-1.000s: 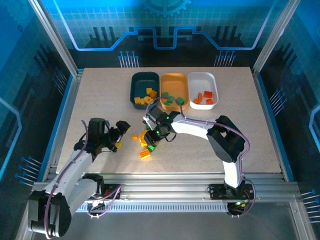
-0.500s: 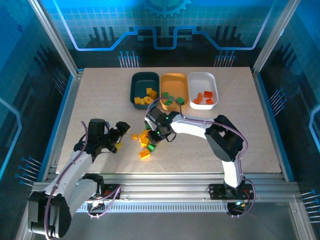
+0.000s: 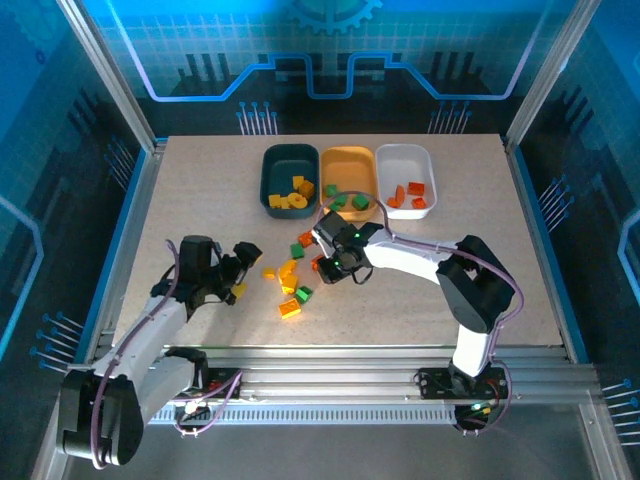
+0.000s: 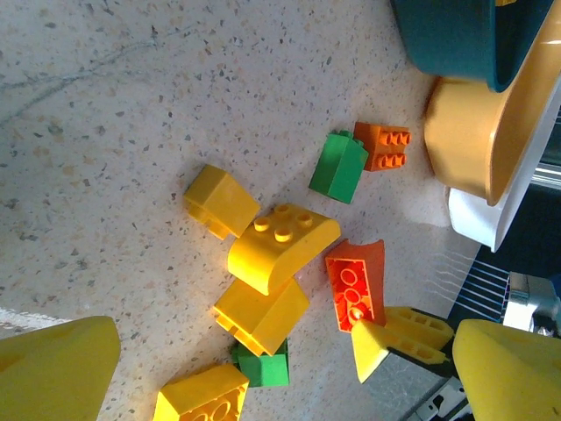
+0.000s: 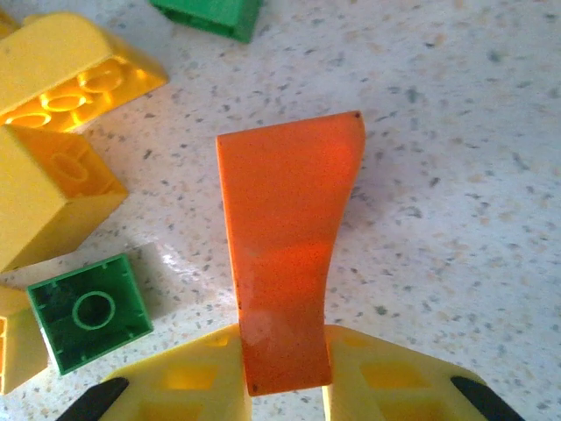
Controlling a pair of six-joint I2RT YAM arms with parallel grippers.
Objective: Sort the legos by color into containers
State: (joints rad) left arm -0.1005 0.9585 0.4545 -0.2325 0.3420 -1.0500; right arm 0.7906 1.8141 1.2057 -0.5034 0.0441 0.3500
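Note:
My right gripper (image 3: 323, 263) is shut on a long orange brick (image 5: 289, 254), pinching one end between its yellow fingers (image 5: 202, 386). The same brick (image 4: 358, 281) shows its hollow underside just right of the loose pile. That pile holds yellow bricks (image 3: 289, 272), a green brick (image 3: 303, 294) and a yellow brick (image 3: 290, 308). A green brick (image 3: 298, 250) and an orange brick (image 3: 305, 240) lie nearer the trays. My left gripper (image 3: 243, 270) stands open left of the pile, nothing between its fingers (image 4: 53, 368).
At the back stand a dark teal tray (image 3: 272, 165) with yellow bricks, an orange-yellow tray (image 3: 348, 158) with green bricks, and a white tray (image 3: 405, 158) with red-orange bricks. Bare tabletop lies right of my right arm and along the front edge.
My right gripper has drawn to the right out of the pile with the orange brick in it, uncovering a green and an orange brick. The left arm has hardly moved.

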